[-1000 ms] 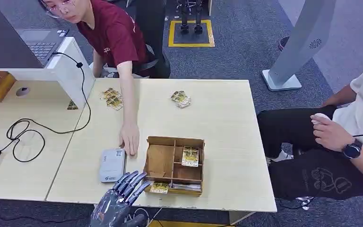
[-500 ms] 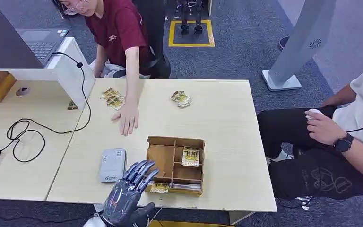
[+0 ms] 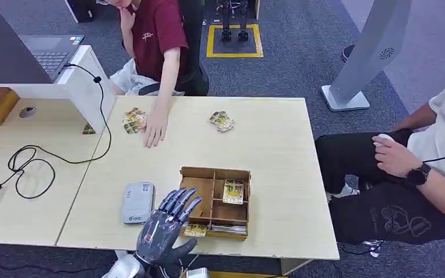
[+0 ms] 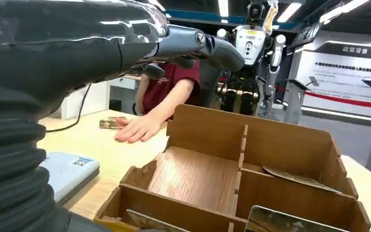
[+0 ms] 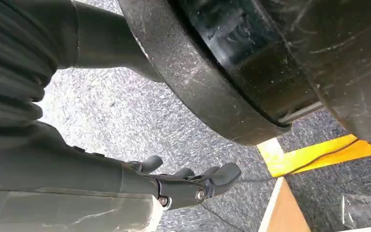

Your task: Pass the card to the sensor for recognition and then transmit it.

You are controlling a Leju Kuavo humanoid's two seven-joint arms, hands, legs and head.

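Just ahead of left hand [image 3: 165, 225], fingers spread, empty: box [image 3: 214, 202] w/ card [image 3: 196, 230]. Come down slow, pinch card edge.

Legible text on the wall sign
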